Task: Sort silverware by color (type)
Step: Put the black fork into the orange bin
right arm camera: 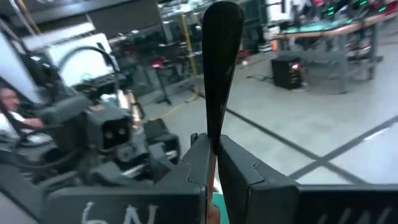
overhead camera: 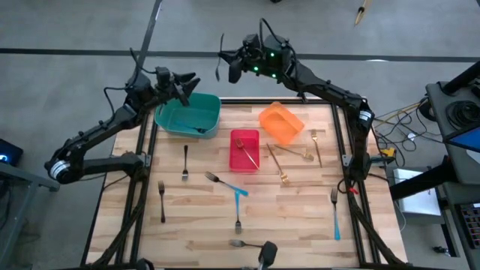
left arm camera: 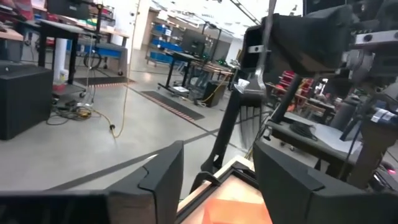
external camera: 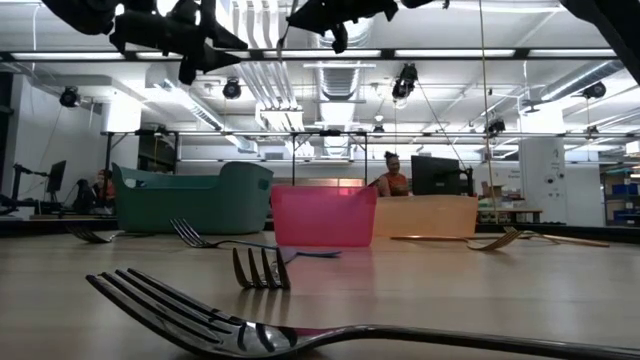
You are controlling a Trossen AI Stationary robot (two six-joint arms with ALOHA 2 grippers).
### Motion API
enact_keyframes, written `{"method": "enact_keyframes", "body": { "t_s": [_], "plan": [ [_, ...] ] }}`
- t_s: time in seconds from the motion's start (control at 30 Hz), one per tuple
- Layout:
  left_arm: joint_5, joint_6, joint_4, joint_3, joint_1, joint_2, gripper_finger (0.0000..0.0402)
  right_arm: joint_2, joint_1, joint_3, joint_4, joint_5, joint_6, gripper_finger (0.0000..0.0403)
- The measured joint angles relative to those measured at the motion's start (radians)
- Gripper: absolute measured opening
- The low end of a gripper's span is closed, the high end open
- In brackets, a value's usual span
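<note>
My left gripper [overhead camera: 187, 85] hangs over the back left of the wooden slatted table [overhead camera: 300, 217], high above the teal plastic bin [overhead camera: 189, 114], its two dark fingers [left arm camera: 155, 180] standing apart with nothing between them. My right gripper [overhead camera: 225, 61] is raised beyond the table's back edge, its fingers pressed shut on the dark handle of a fork [right arm camera: 219, 68], which stands straight up out of the grip, the handle's rounded end uppermost in the right wrist view.

Three bins crowd the back of the table: the teal one at the left with a blue-handled fork [overhead camera: 201, 130] lying in it, a red plastic bin [overhead camera: 244, 149] in the middle with a gold fork [overhead camera: 247, 155] lying slantwise inside, and an orange plastic bin [overhead camera: 281, 122] tilted at an angle to its right.

The loose silverware lies flat on the wood. Three gold forks [overhead camera: 296, 154] lie close together to the right of the red bin. Two dark forks on the left run front to back. A blue-handled fork [overhead camera: 225, 184] lies slantwise in the middle, another fork [overhead camera: 238, 211] lies just in front of it, and a blue-handled fork [overhead camera: 334, 213] runs front to back at the right. A dark fork [external camera: 300, 335] lies crosswise at the front edge, tines pointing left in the low view.
</note>
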Motion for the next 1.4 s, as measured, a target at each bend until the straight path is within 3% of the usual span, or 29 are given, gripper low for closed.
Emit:
{"method": "enact_keyframes", "body": {
  "t_s": [0.27,0.6,1.03,1.2,1.4],
  "plan": [
    [0.001,0.017,0.000,0.000,-0.031,0.008,0.0180,0.003,0.035,0.000,0.020,0.096,-0.060,0.0012],
    [0.001,0.028,0.084,0.000,-0.084,0.097,0.0178,0.064,0.051,0.000,0.135,0.101,-0.045,0.0012],
    [-0.058,-0.041,0.156,0.000,-0.086,0.169,0.0173,0.107,0.081,0.000,0.139,0.098,-0.034,0.0012],
    [-0.062,-0.059,0.164,0.000,-0.085,0.179,0.0126,0.109,0.089,0.000,0.138,0.099,-0.034,0.0012],
    [-0.063,-0.073,0.156,0.000,-0.085,0.173,0.0012,0.109,0.088,0.000,0.137,0.101,-0.033,0.0011]
  ]
}}
